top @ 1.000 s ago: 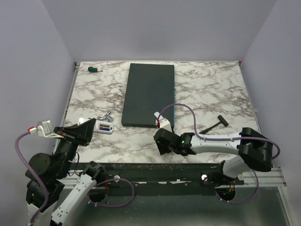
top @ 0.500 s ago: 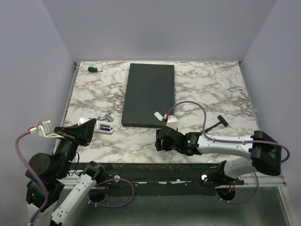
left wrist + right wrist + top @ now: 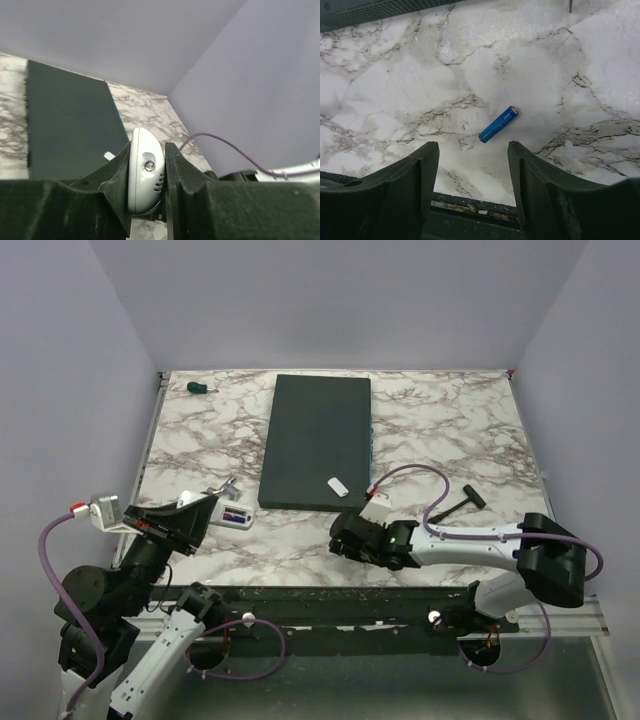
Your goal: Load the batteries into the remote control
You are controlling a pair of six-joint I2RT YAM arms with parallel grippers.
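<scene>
My left gripper [image 3: 208,514] is shut on the white remote control [image 3: 238,517] and holds it above the table's near left. Its open battery bay faces up with a purple-blue battery [image 3: 233,513] in it. In the left wrist view the remote control [image 3: 144,167] stands on edge, pinched between the jaws of the left gripper [image 3: 148,175]. A blue battery [image 3: 498,124] lies loose on the marble just beyond the tips of my right gripper [image 3: 472,150], which is open and empty. From above, the right gripper [image 3: 345,538] sits low near the front edge and hides that battery.
A large dark grey slab [image 3: 315,435] lies mid-table with a tiny white cover piece [image 3: 338,486] on its near right corner. A green-handled screwdriver [image 3: 201,388] is at the far left. A black T-shaped tool [image 3: 460,504] lies right. The black base rail [image 3: 470,207] runs just in front of the right fingers.
My right gripper has turned near the slab's near corner, with the white cover piece still on the slab. The left gripper has shifted slightly right with the remote.
</scene>
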